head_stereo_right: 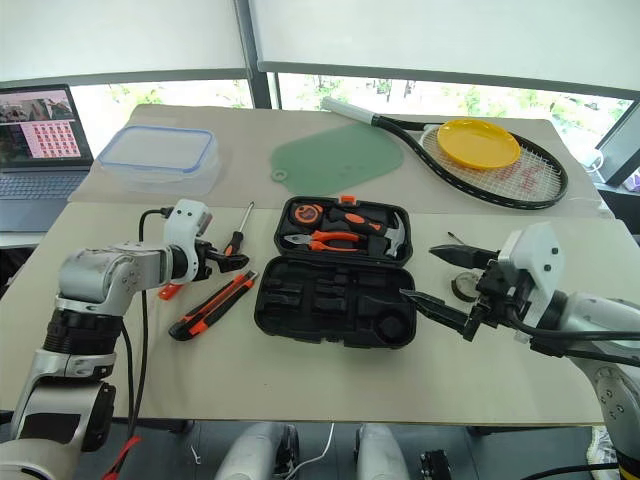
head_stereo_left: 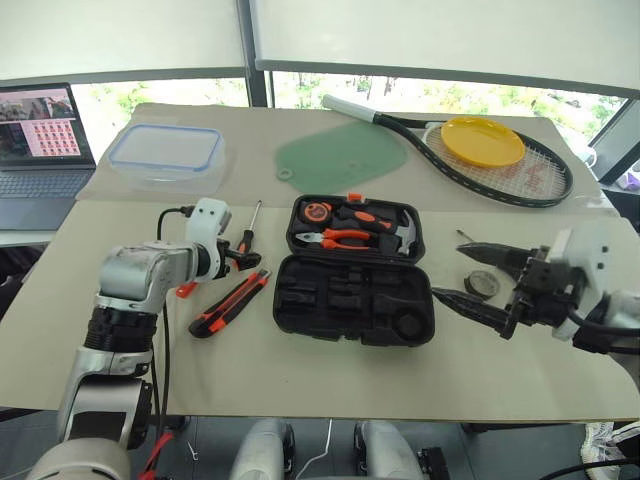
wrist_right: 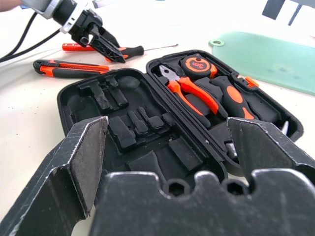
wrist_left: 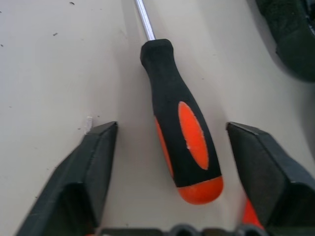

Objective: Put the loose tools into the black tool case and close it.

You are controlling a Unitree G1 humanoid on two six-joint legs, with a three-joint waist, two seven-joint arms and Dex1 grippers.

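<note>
On the far left of the tabletop (head_stereo_left: 300, 390) stands a laptop (head_stereo_left: 40, 150), and beside it lies a clear blue-rimmed food container (head_stereo_left: 166, 155); neither belongs to the task.

The left tool (head_stereo_right: 222, 262) is low over the loose tools to the left of the case. In its wrist view its two fingers (wrist_left: 83, 172) stand apart, one on each side of the handle of a black-and-orange screwdriver (wrist_left: 179, 142), without touching it. I judge that it is about to take this screwdriver, but nothing is gripped yet. Something orange (head_stereo_left: 186, 289) shows under the wrist; I cannot tell what it is. Nearer to the robot lies the black-and-orange utility knife (head_stereo_left: 230, 303).

In the middle the black tool case (head_stereo_left: 355, 300) lies open. Its far half holds the pliers (head_stereo_left: 345, 238), the hammer (head_stereo_left: 395, 228) and the tape measure (head_stereo_left: 318, 211). The recesses of the near half appear empty.

To the right, the small dark tape roll (head_stereo_left: 481, 283) rests on the tabletop, between the fingers of the right tool (head_stereo_left: 478, 280) as seen from above. This tool hovers with its fingers (wrist_right: 78, 162) wide apart, holding nothing.

Further back lie a green mat (head_stereo_left: 345, 155) and a racket (head_stereo_left: 480, 160) with a yellow plate (head_stereo_left: 482, 140) on it.

So the task seems to be at its beginning: every loose tool that I can see is outside the case, and the lid is not closed.
</note>
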